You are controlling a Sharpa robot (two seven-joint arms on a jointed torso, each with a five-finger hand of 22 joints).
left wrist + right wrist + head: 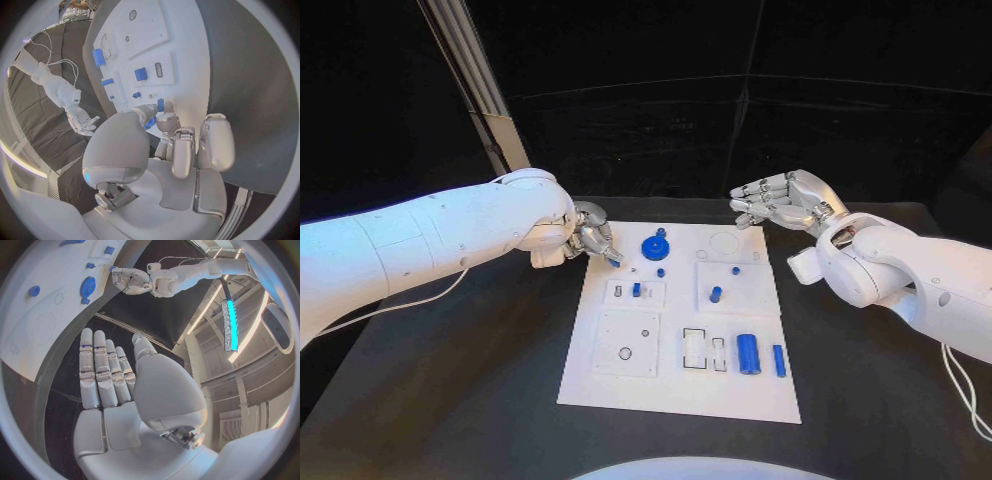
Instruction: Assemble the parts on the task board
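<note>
The white task board (678,385) lies in the middle of the black table. A blue round knob (655,246) stands at its far end, small blue pegs (715,294) stand mid-board, and a blue cylinder (749,354) lies beside a blue bar (779,360) near the front right. My left hand (593,240) hangs over the board's far left corner, pinching a small blue peg (160,104) between thumb and fingertips just above the board (187,55). My right hand (783,205) hovers over the far right corner, fingers apart and holding nothing. Its fingers (103,370) stretch out straight.
A slanted metal post (476,85) stands behind my left arm. Black table (444,400) surrounds the board on all sides. In the right wrist view, my left hand (128,280) shows across the board (44,325) beside the blue knob (87,286).
</note>
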